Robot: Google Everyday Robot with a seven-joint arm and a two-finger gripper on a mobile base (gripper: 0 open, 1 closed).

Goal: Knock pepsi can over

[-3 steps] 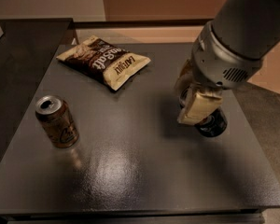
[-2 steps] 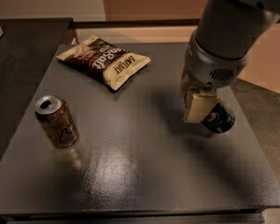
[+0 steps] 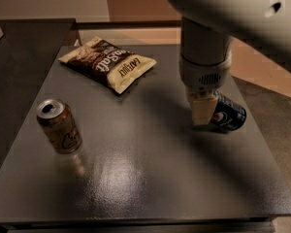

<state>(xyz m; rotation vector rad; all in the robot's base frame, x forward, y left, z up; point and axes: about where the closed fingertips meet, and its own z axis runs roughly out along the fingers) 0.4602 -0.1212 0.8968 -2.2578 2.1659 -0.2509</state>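
Mostly, the arm is filling the upper right of the frame & running off the top edge, w/ the gripper hanging at centre right, low over the table; whether the claw is spread or pressed together can't be told. It's covering the left end of the pepsi can, which is lying tipped right beside it, logo showing. Counting: 2 cans, incl. 1 orange-brown can standing upright at left, & 1 snack bag lying at upper centre-left.
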